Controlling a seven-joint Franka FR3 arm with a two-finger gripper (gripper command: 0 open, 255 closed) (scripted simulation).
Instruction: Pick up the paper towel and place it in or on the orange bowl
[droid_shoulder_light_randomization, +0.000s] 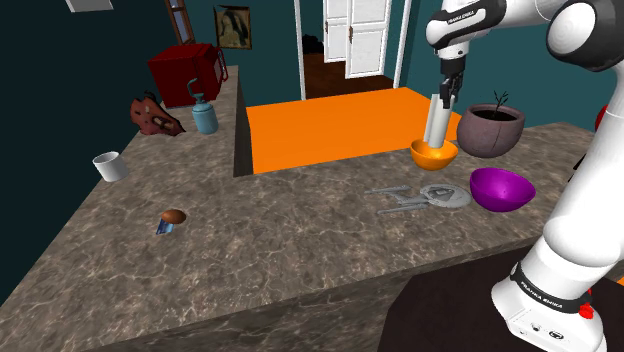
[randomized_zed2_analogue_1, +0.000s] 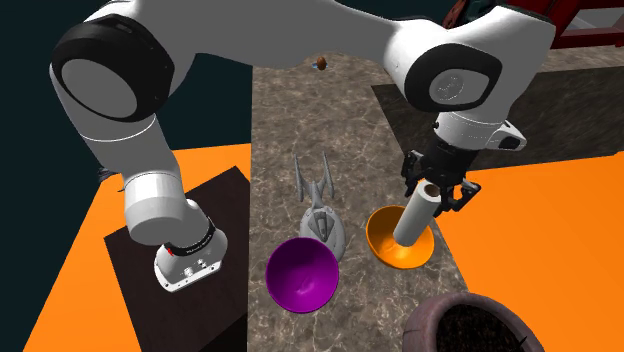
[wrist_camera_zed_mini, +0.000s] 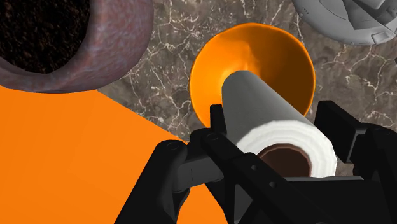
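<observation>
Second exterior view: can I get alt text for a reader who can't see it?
The black gripper is open around the top of a white paper towel roll that stands with its lower end inside the orange bowl on a marble counter. A purple bowl and a grey spaceship model sit beside the orange one.

The shoulder camera sits beside and a little behind my stand (droid_shoulder_light_randomization: 430, 320), high, and looks down along the counter (droid_shoulder_light_randomization: 280, 240). The second camera looks down from the opposite end, closer. The wrist camera looks along my fingers (wrist_camera_zed_mini: 356, 149), very near. All three share the bowl (droid_shoulder_light_randomization: 434, 156) and roll (droid_shoulder_light_randomization: 437, 120).
</observation>
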